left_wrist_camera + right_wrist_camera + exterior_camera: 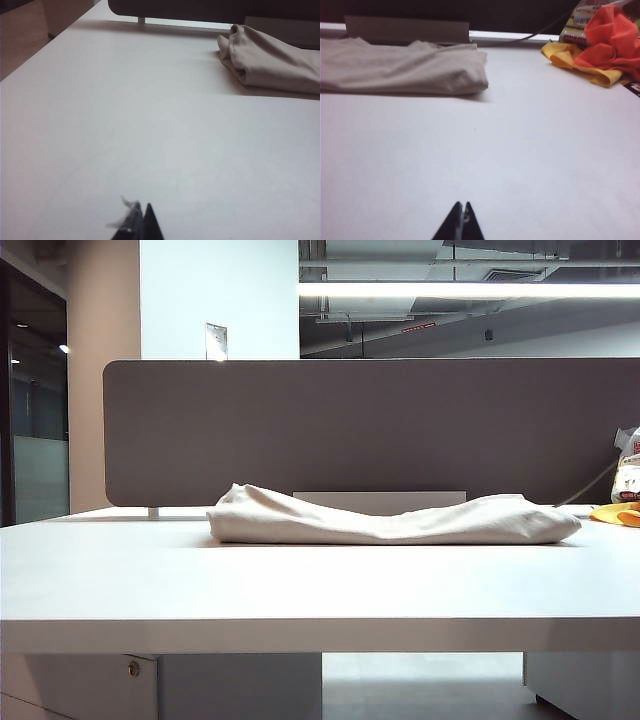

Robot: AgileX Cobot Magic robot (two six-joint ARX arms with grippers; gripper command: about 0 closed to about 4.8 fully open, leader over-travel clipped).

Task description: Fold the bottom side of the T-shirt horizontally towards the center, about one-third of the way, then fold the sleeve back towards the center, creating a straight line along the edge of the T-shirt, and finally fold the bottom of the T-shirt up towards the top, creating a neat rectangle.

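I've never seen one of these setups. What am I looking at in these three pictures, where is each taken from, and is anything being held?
This is a two-armed robot at a white desk. One picture comes from a fixed camera facing the desk; the other two come from cameras on each arm's wrist. On the desk lies a folded beige T-shirt, in front of a grey divider panel. At the right edge sit yellow and orange cloths. The dark tips low in the wrist views are the left gripper and right gripper; both have their jaws shut on nothing, well short of the shirt.
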